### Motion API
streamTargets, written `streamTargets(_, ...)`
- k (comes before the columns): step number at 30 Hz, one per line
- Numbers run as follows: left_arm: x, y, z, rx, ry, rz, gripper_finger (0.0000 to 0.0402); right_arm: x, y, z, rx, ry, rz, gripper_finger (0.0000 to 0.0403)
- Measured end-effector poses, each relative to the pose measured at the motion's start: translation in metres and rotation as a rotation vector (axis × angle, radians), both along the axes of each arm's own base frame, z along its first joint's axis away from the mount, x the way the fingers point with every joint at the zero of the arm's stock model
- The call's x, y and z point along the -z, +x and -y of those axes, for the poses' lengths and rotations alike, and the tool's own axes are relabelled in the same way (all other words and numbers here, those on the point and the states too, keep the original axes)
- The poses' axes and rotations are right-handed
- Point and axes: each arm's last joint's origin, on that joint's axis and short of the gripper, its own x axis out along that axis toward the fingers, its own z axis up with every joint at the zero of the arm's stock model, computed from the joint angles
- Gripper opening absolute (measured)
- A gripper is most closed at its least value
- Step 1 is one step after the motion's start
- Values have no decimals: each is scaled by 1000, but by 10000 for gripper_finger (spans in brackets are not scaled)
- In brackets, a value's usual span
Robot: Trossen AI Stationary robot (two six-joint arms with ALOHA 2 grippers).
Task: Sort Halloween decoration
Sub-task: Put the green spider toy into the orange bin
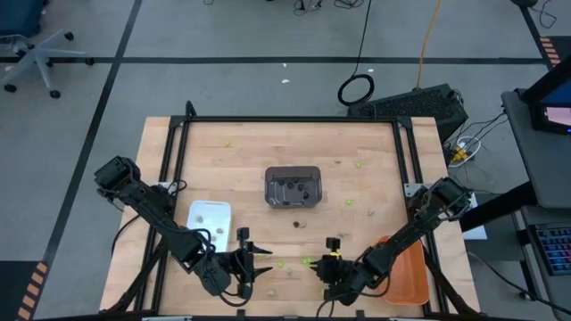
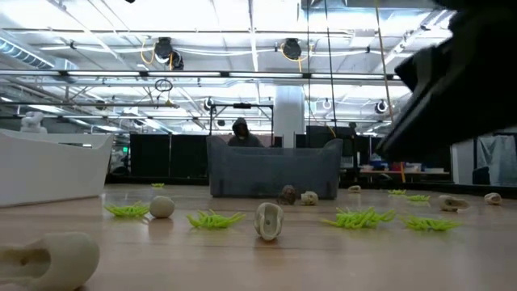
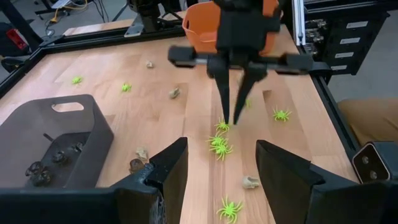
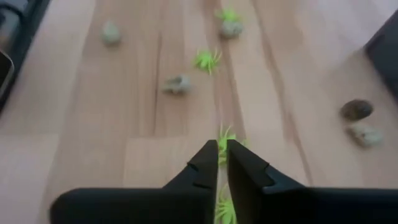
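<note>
Right gripper [image 4: 222,151] points down at the wooden table [image 1: 375,178] near its front edge, its fingers [image 3: 222,93] nearly pressed together with only a thin slit between the tips. A lime-green spider [image 4: 222,140] shows in that slit and just past it — whether the tips actually pinch it or only straddle it cannot be told. In the left wrist view the same fingertips come down on the top of a small cluster of green spiders [image 3: 219,143].

Around that spot the Halloween decoration [image 3: 280,114] lies scattered over the wood: more green spiders, pale tan skull-like pieces [image 4: 177,84] and a dark brown one [image 4: 356,109], the brown one touching a tan piece. A few dark pieces already lie inside the dark grey tray [image 1: 292,174] at the middle of the table. The white tray [image 1: 198,214] sits toward the left front, the orange tray [image 1: 412,272] at the right front edge beside the right arm.

Left gripper [image 1: 257,260] hovers just left of the right one near the front edge, its fingers [image 3: 171,168] partly open and holding nothing.

In the low view, tan pieces and green spiders dot the tabletop — the grey tray stands behind them, and a person [image 2: 240,133] is visible beyond it.
</note>
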Motion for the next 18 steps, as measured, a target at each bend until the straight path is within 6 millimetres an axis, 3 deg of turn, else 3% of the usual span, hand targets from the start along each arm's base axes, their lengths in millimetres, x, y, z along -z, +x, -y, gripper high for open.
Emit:
streamTargets(11, 0, 2, -2, -7, -1, 1, 187, 23, 5, 4, 8, -39, -62, 134)
streamTargets(18, -1, 2, -1, -6, -6, 7, 187, 33, 16, 16, 67, -7, -96, 136)
